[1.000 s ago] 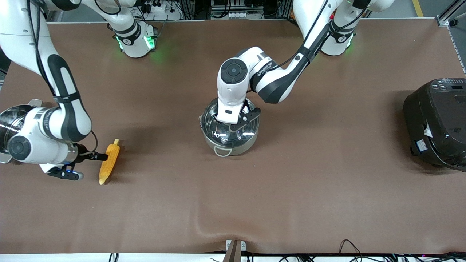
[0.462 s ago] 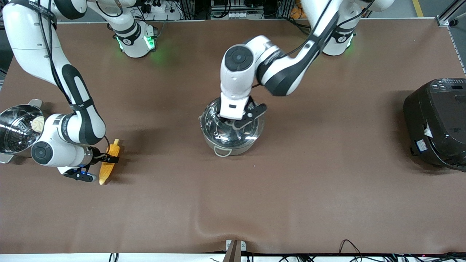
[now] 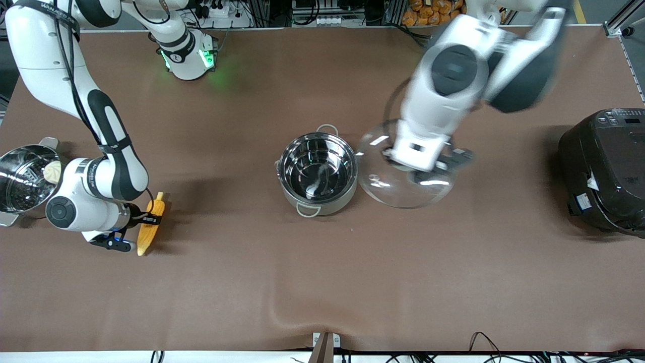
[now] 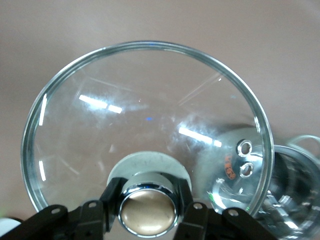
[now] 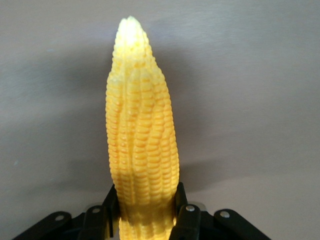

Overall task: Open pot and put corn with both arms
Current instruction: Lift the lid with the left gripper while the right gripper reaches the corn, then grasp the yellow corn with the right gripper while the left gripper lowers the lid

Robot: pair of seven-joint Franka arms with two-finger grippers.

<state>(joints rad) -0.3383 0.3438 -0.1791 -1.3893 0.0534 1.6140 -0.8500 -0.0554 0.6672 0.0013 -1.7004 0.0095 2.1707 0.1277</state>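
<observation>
The pot stands uncovered mid-table, its shiny steel inside bare; its rim also shows in the left wrist view. My left gripper is shut on the copper-topped knob and holds the clear glass lid in the air beside the pot, toward the left arm's end of the table. In that wrist view the lid hangs below the left gripper. The yellow corn lies on the table toward the right arm's end. My right gripper is closing around its middle, and the right wrist view shows the right gripper's fingers on both sides of the corn.
A steel steamer pot with a white bun stands at the right arm's end, close by that arm's wrist. A big black rice cooker sits at the left arm's end. The brown cloth has a ridge near the front edge.
The left arm has lifted the lid off the pot and swung it toward the left arm's end. The right gripper has moved onto the corn and is closing on it.
</observation>
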